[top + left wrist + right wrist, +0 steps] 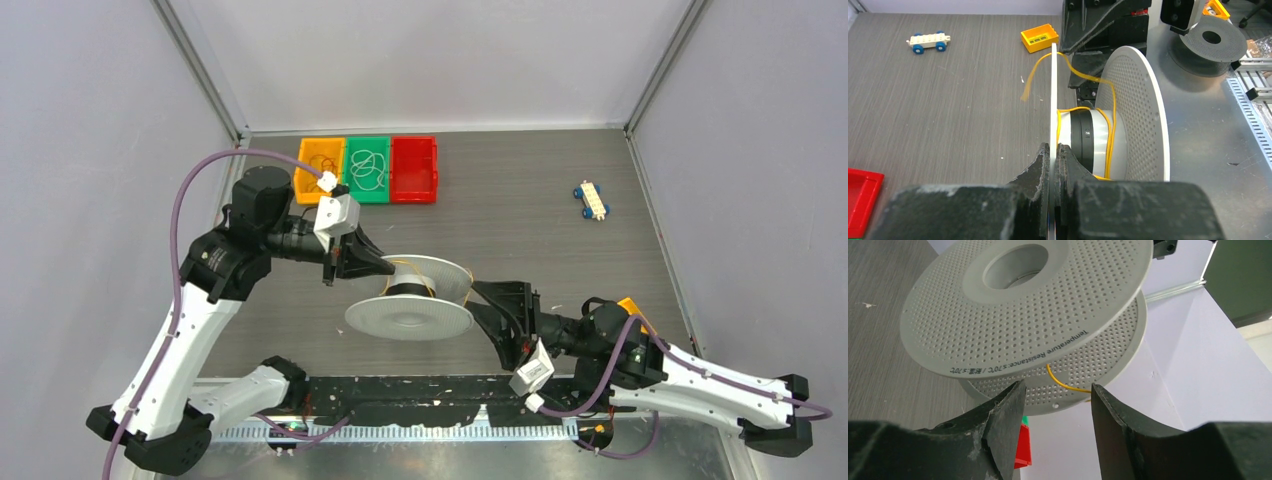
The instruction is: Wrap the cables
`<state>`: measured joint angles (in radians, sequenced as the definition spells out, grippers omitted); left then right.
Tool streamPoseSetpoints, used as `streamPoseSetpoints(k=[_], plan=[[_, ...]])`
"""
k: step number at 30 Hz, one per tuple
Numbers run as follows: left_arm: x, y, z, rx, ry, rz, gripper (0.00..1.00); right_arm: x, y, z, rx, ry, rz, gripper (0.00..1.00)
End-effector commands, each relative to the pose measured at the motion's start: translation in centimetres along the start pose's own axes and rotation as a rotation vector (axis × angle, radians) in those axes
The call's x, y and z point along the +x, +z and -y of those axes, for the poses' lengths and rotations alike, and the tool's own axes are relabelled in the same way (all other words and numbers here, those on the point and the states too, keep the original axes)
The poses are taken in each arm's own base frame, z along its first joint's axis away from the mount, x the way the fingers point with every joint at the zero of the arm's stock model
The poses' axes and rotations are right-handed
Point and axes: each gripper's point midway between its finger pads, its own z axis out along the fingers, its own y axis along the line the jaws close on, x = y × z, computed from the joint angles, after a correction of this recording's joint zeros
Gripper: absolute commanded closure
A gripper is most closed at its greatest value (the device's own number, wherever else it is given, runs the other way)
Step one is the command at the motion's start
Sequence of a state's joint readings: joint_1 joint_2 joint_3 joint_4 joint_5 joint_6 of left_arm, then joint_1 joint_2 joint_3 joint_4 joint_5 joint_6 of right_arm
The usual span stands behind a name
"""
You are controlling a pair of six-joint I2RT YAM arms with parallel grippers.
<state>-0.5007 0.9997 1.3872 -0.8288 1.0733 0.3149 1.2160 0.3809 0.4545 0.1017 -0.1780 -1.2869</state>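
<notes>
A white perforated spool (410,318) is held tilted above the table's middle. The thin yellow-orange cable (1111,125) makes a few turns round the spool's hub and loops over the edge of a flange (1053,90). Its loose end hangs in the air on the right. My left gripper (1053,148) is shut on that thin flange edge; it also shows in the top view (388,268). My right gripper (1058,389) is open just below the spool's (1023,315) rim. A short stretch of the cable (1063,383) runs between the flanges just above its fingertips. It sits at the spool's right in the top view (486,303).
Orange (320,168), green (368,168) and red (414,168) bins stand in a row at the back; the green one holds thin wires. A white toy car (592,200) lies at the right. A small yellow bin (1040,38) and a dark spool (1212,42) show in the left wrist view.
</notes>
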Motion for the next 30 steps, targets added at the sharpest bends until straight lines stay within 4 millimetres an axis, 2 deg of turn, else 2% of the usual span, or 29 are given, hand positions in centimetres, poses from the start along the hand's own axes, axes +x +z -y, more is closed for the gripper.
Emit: streamPoseSetpoints(k=[1, 14, 16, 18, 19, 21, 23, 24, 25, 26, 27, 30], plan=[[-2.0, -0.4, 0.5, 0.008, 0.033, 0.042, 1.00, -0.8, 0.3, 2.0, 0.034, -0.058, 0.015, 0.44], [-1.7, -0.2, -0.1, 0.001, -0.016, 0.013, 1.00, 0.0, 1.3, 1.9, 0.032, -0.108, -0.060, 0.50], [-1.7, -0.3, 0.0, -0.001, -0.013, 0.013, 1.00, 0.2, 1.3, 1.8, 0.031, -0.100, -0.070, 0.55], [-1.8, -0.4, -0.1, -0.009, -0.007, 0.014, 1.00, 0.5, 1.2, 1.8, 0.041, -0.079, -0.087, 0.64], [-1.8, -0.4, -0.2, -0.018, -0.003, 0.014, 1.00, 0.8, 1.0, 1.7, 0.048, -0.067, -0.099, 0.78], [-2.0, -0.5, -0.5, -0.043, -0.003, 0.018, 1.00, 1.2, 0.7, 1.4, 0.077, 0.030, -0.119, 0.93], [-2.7, -0.6, -0.9, -0.065, 0.005, 0.045, 1.00, 1.3, 0.5, 0.7, 0.101, 0.160, -0.113, 0.94], [-3.1, -0.6, -1.1, -0.077, 0.003, 0.064, 1.00, 1.0, 0.5, 1.0, 0.132, 0.216, -0.094, 0.94], [-3.6, -0.6, -1.4, -0.093, -0.001, 0.090, 1.00, 1.0, 0.6, 0.3, 0.150, 0.344, -0.086, 0.95], [-4.0, -0.7, -1.6, -0.105, -0.011, 0.116, 1.00, 0.8, 0.6, 1.1, 0.209, 0.413, -0.063, 0.94], [-4.5, -0.7, -1.9, -0.115, -0.013, 0.144, 1.00, 1.3, 0.6, 0.3, 0.240, 0.554, -0.080, 0.95], [-5.3, -0.9, -2.3, -0.135, -0.038, 0.216, 1.00, 2.3, 0.3, 1.2, 0.374, 0.787, -0.107, 0.95]])
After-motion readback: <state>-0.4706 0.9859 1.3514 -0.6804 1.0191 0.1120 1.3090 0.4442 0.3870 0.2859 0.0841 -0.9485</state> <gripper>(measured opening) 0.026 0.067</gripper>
